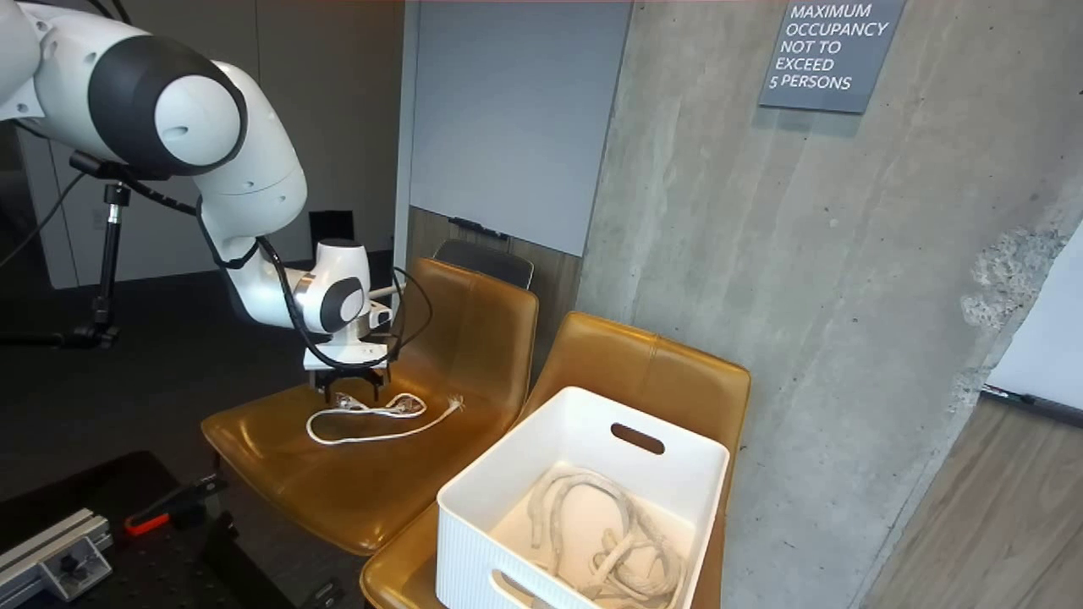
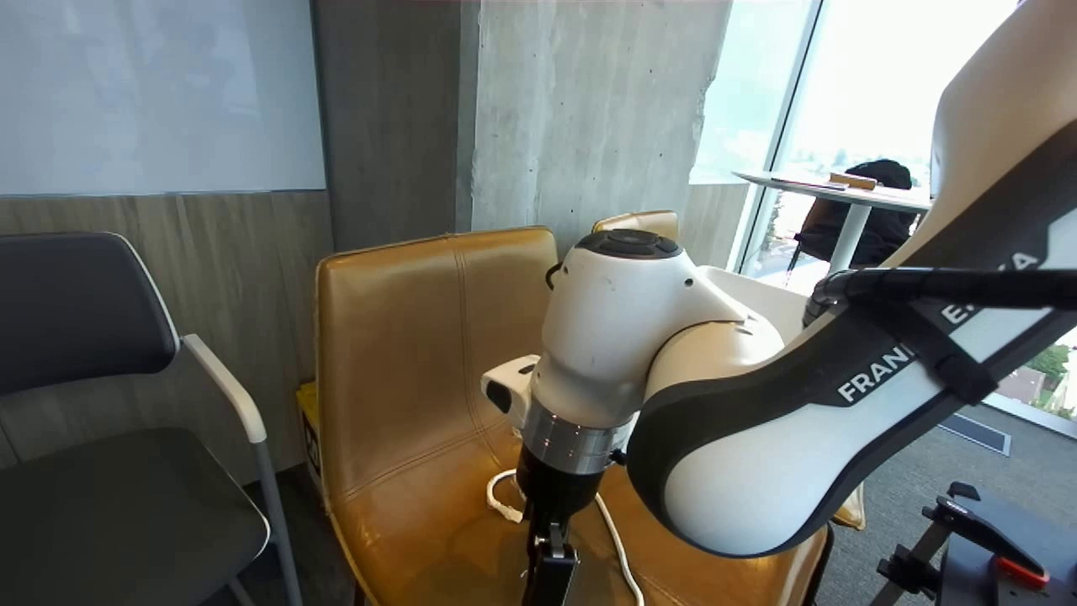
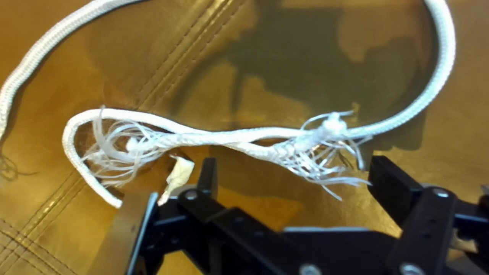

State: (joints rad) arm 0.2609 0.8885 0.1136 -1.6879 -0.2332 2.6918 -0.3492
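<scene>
My gripper (image 3: 293, 172) stands open over a tan leather chair seat (image 1: 279, 448), its fingers pointing down and nothing gripped between them. Just beyond the fingertips in the wrist view, a white braided rope (image 3: 445, 49) lies on the seat in a loop. Its frayed end (image 3: 301, 154) spreads toward the right finger; whether the strands touch it I cannot tell. Another frayed tuft (image 3: 126, 152) lies to the left, near a small cream scrap (image 3: 181, 172). In both exterior views the rope (image 1: 381, 438) shows under the gripper, partly hidden by the arm in an exterior view (image 2: 623, 547).
A white bin (image 1: 461, 541) holding beige rope (image 1: 630, 516) stands on a neighbouring tan chair (image 1: 668, 359). Chair backrests (image 1: 474, 338) rise close beside the wrist. A grey chair (image 2: 84, 311) with a white armrest is nearby. A black cable (image 1: 296, 313) loops along the arm.
</scene>
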